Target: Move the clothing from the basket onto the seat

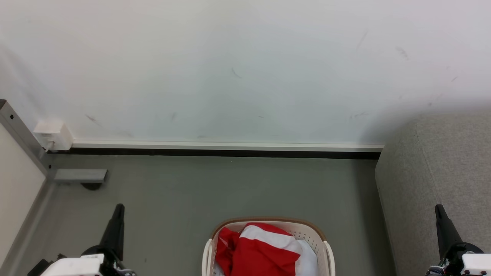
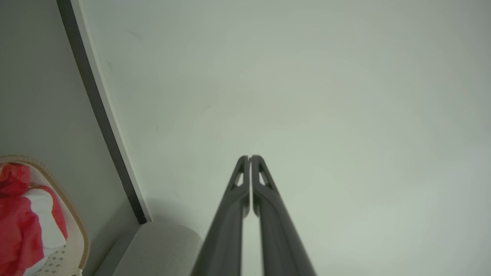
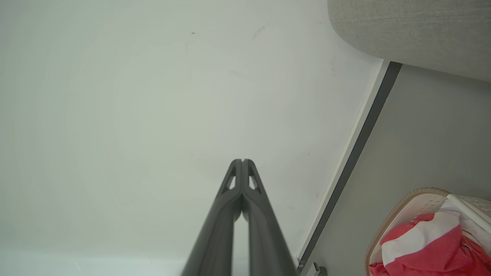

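A pale, faintly scuffed wall (image 1: 245, 69) is seen across the upper half of the head view. Along its foot a white skirting board (image 1: 230, 146) is fixed, with a dark strip beneath it. Below that, a grey-green floor (image 1: 230, 188) is laid out. At the right, the light grey seat (image 1: 441, 172) is set against the wall, and its rounded corner is turned toward the middle of the floor.

The basket (image 1: 303, 229) is placed on the floor at the bottom centre, near the seat but apart from it, and is cut off by the lower edge of the view. The clothing (image 1: 261, 253) is held inside it: red fabric crossed by a broad white band is heaped up to about the brown rim. A white sheet (image 1: 308, 258) is tucked beside the red fabric on the basket's right side.

The left claw (image 1: 119, 207) is raised at the lower left and the right claw (image 1: 438, 209) at the lower right, each well apart from the basket. In both wrist views the two dark fingers are pressed together at the tips, with nothing pinched between them, and are pointed at the bare wall.

A small white box (image 1: 53, 135) is mounted low on the wall at the left, and a grey plate (image 1: 79, 175) is seen on the floor just below it.
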Available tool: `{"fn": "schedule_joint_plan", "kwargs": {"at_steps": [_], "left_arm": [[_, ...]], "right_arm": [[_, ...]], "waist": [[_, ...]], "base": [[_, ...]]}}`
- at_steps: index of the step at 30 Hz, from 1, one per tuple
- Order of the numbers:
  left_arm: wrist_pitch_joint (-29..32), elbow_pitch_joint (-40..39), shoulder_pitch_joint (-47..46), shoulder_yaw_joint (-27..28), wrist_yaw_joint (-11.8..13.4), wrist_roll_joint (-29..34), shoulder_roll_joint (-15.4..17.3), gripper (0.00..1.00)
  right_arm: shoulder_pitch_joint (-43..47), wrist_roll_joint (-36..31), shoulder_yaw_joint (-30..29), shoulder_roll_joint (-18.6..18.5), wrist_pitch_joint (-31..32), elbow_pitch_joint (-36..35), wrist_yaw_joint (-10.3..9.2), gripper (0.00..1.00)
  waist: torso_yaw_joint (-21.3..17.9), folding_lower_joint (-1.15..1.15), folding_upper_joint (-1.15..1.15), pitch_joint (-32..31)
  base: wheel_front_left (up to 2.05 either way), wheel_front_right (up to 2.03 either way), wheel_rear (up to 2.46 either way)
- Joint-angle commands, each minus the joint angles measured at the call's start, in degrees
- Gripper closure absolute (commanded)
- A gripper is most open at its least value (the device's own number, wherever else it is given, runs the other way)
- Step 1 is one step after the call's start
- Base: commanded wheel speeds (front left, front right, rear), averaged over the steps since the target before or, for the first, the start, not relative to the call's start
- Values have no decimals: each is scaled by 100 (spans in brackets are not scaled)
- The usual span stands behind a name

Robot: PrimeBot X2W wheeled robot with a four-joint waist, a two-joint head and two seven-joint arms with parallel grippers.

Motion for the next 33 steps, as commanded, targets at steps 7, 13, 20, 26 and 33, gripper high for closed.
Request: {"fn": "schedule_joint_plan", "kwargs": {"at_steps": [7,13,20,26,33], "left_arm": [[19,-4,-48,8,6,-80,17,100],[19,-4,-48,8,6,-81,17,100],[19,-4,-48,8,6,-81,17,100],[19,-4,-48,8,7,-81,17,100],[19,-4,-48,8,7,-81,17,100]], "right_arm": [[-76,12,-24,-43,15,-33,-12,100],[-76,13,-23,-43,15,-33,-12,100],[-76,13,-23,-43,15,-33,-12,100],[-76,13,-23,-43,15,-33,-12,100],[-76,13,-23,-43,14,-33,-12,100]], "waist": [[0,0,0,0],[0,0,0,0],[0,0,0,0],[0,0,0,0],[0,0,0,0]], "base": [[0,0,0],[0,0,0],[0,0,0],[0,0,0],[0,0,0]]}}
